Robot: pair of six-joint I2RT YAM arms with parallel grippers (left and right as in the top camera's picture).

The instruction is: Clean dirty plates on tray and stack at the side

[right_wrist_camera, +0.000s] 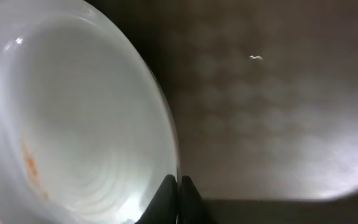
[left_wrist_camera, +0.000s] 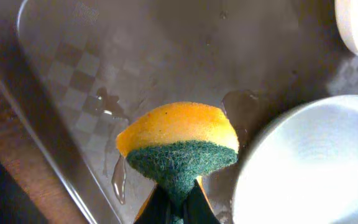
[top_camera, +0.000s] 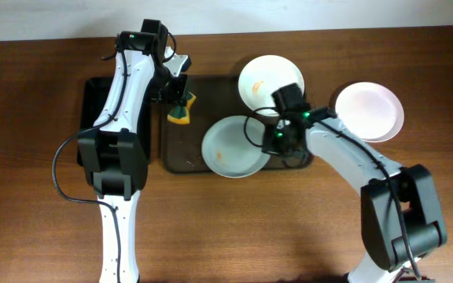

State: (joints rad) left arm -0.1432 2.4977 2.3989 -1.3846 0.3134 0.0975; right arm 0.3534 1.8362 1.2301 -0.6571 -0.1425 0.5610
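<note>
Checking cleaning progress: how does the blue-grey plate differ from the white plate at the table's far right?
The blue-grey plate lies on the tray; the far-right white plate lies off it, on the table. The blue-grey plate bears orange smears; the far-right white plate looks clean. The right gripper has its jaws on the blue-grey plate's rim; nothing touches the far-right white plate. Both are round, shallow and similar in size.

Tray (top_camera: 181,153) bare at left (wet, seemingly); blue-grey plate (top_camera: 230,149), white plate (top_camera: 262,79) crowd right.
</note>
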